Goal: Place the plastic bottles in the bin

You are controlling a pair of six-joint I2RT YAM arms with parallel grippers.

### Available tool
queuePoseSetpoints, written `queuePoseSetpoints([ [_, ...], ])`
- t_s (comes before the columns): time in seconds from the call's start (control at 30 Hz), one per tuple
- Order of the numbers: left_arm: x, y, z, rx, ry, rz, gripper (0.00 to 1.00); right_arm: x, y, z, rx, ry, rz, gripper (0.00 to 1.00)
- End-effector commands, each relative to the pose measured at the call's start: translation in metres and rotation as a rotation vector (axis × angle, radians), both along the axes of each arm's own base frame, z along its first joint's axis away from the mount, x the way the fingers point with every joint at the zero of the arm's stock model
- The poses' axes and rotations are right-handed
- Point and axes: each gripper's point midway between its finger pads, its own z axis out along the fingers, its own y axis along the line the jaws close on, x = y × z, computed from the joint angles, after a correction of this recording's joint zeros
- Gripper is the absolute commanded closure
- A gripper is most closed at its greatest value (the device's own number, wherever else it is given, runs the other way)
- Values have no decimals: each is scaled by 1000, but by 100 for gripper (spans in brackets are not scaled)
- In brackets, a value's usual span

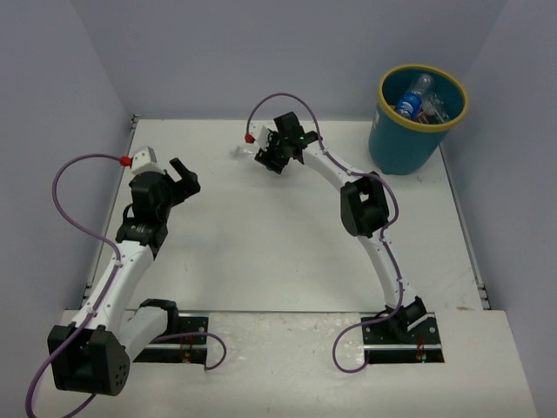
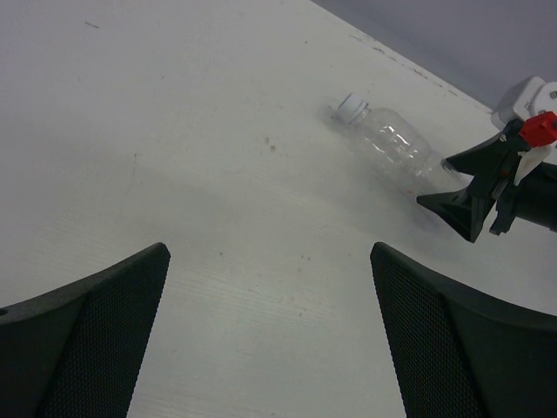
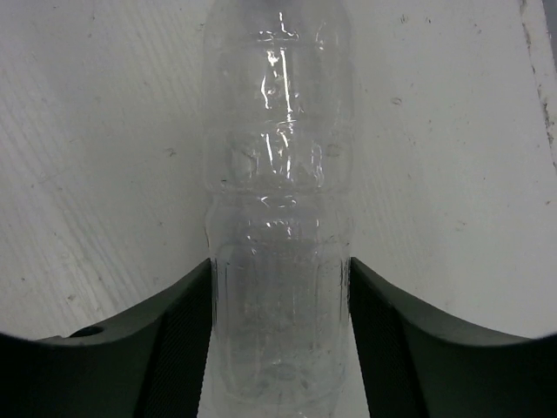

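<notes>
A clear plain plastic bottle (image 3: 278,174) lies on its side on the white table, its white cap (image 2: 352,107) pointing away from my right arm. My right gripper (image 3: 280,348) is closing on the bottle's base end, a finger pressed against each side. In the top view that gripper (image 1: 264,155) sits at the back middle of the table, with the bottle's cap end (image 1: 237,153) just showing left of it. My left gripper (image 2: 270,331) hangs open and empty over bare table at the left (image 1: 185,178). The teal bin (image 1: 409,144) stands at the far right corner, holding several bottles (image 1: 413,97).
Grey walls close in the table on the left, back and right. The right arm's elbow (image 1: 364,207) stretches across the table's middle right. A raised edge strip (image 1: 466,226) runs along the table's right side.
</notes>
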Motion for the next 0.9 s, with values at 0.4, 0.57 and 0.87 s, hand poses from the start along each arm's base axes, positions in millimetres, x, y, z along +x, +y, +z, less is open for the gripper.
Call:
queuePoseSetpoints([
  [0.4,-9,1,48,-8,-135,-11,0,0,-7,125,193,-168,-164,90],
  [0.57,-21,-1,57,-21,-160,-21,0,-8,-30,195,315,-281,-307,92],
  [0.87,-36,0,66,-31,-192,-22,0,-1,-204,332,627,-488,-1019,91],
])
